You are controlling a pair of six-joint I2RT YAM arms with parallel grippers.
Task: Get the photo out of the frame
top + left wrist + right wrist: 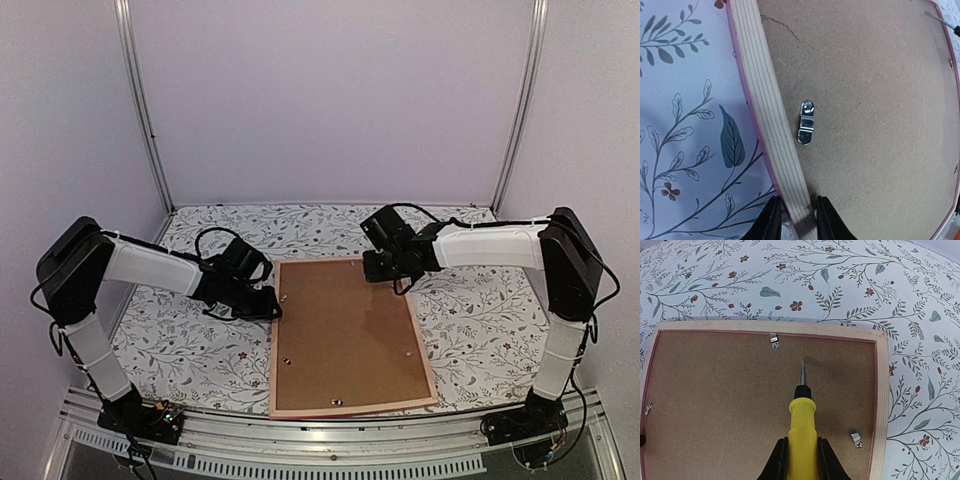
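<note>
Brown fibreboard fills the back of the frame (350,408), which lies face down at lower centre of the floral surface (200,350) (pale wood rails uppermost, a thin pink edge showing). This backing board (345,335) covers the whole opening, so the photo cannot be seen in any view. A metal clip (806,122) sits on the board beside the left rail, and a second clip (774,341) sits just under the top rail.

Left gripper (797,217): fingers narrow, pinched across the left rail, with their bases cut off by the bottom of the wrist view.

Right gripper (801,455): clamped on a yellow-handled screwdriver (801,415). The blade points at the board below the second clip; whether the tip touches cannot be determined.
</note>
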